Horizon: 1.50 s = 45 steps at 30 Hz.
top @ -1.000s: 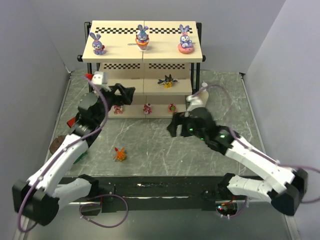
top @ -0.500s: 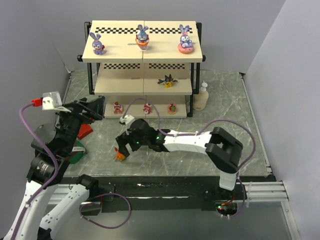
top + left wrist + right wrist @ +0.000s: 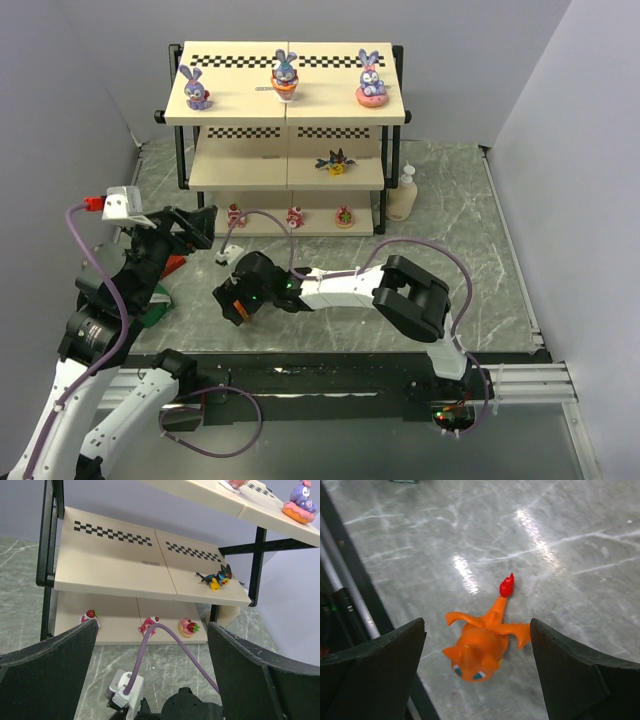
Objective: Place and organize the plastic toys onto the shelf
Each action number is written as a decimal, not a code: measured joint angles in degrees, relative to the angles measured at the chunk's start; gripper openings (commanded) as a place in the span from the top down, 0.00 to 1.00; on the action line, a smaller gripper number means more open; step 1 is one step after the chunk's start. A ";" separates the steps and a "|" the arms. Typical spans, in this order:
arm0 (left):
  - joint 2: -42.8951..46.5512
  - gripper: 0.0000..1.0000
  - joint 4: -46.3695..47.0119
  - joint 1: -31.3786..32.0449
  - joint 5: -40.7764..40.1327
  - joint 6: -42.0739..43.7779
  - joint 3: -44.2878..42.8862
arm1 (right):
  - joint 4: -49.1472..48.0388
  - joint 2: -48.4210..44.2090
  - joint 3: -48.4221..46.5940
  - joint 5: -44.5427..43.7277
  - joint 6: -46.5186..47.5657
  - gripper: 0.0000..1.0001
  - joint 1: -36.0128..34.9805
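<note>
The shelf (image 3: 286,108) stands at the back. Three purple-blue bunnies (image 3: 285,78) are on its top board, the dark winged toy (image 3: 336,161) on the middle board, and three red-pink figures (image 3: 295,215) on the bottom board. The orange spiky creature (image 3: 482,645) lies on the table between the open fingers of my right gripper (image 3: 477,625), untouched; in the top view my right gripper (image 3: 235,300) mostly hides it. My left gripper (image 3: 190,228) is open and empty, raised left of the shelf; my left gripper (image 3: 152,625) faces the shelf (image 3: 115,565).
A cream pump bottle (image 3: 403,195) stands right of the shelf. A red block (image 3: 170,265) and a green item (image 3: 150,305) lie at the left under my left arm. My right arm's cable (image 3: 170,640) crosses in front of the bottom board.
My right arm swung from the right side across to the left and settled over the orange creature. My left arm pulled back from the shelf and rose at the left.
</note>
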State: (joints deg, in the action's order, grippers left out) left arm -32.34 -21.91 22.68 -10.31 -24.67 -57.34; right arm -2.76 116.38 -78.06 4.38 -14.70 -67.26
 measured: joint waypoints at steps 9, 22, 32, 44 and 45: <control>-0.04 0.04 -0.04 0.00 0.92 0.07 0.85 | 2.03 1.27 -0.07 -5.81 -0.50 0.40 -1.18; -0.76 0.04 -0.04 0.00 2.95 0.11 1.75 | 4.57 1.07 -0.61 -12.44 -1.01 0.82 -2.12; -5.16 0.04 4.02 0.00 9.97 -5.44 10.14 | 20.74 -5.79 1.40 -21.68 0.63 0.83 -1.16; -9.53 0.04 17.33 0.00 18.99 -10.69 19.74 | 32.28 -16.65 16.11 -24.48 -2.71 0.71 4.20; -9.92 0.04 18.82 0.00 19.65 -11.06 20.74 | 32.30 -17.33 16.83 -24.48 -2.86 0.68 4.37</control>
State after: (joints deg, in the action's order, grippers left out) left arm -42.26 -3.09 22.68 9.34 -35.73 -36.60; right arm 29.54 99.04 -61.23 -20.10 -17.56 -62.89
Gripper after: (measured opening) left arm 0.965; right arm 0.495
